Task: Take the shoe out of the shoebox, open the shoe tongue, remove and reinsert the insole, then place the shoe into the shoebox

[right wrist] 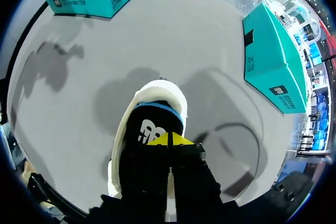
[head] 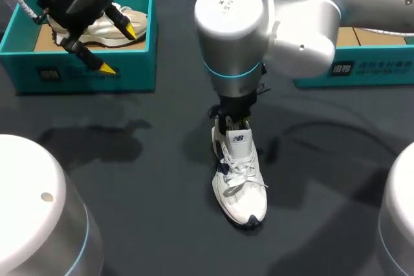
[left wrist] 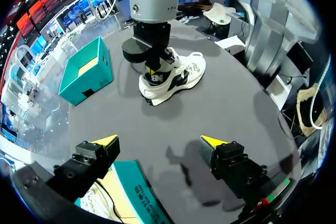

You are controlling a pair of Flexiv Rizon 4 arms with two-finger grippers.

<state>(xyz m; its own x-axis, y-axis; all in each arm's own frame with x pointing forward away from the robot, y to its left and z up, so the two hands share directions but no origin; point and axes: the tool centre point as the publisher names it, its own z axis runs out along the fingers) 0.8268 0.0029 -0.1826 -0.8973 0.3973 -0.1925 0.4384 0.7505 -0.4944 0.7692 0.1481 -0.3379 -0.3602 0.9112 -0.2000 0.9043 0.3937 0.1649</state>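
A white shoe (head: 239,182) with white laces stands upright on the dark table near the middle, toe toward the front edge. My right gripper (head: 236,123) points down at its heel end. In the right wrist view that gripper (right wrist: 169,139) is shut, its yellow tips pressed together just above the shoe's navy heel patch (right wrist: 152,129); whether anything is pinched is hidden. My left gripper (head: 119,48) hangs open over the front wall of the teal shoebox (head: 77,72), empty. In the left wrist view the white shoe (left wrist: 176,74) lies well ahead of the open left gripper (left wrist: 160,141).
A beige shoe (head: 123,24) lies inside the left shoebox, also seen under the left finger as a beige shoe (left wrist: 100,203). A second teal box (head: 362,72) stands at the back right. Bare dark table surrounds the white shoe.
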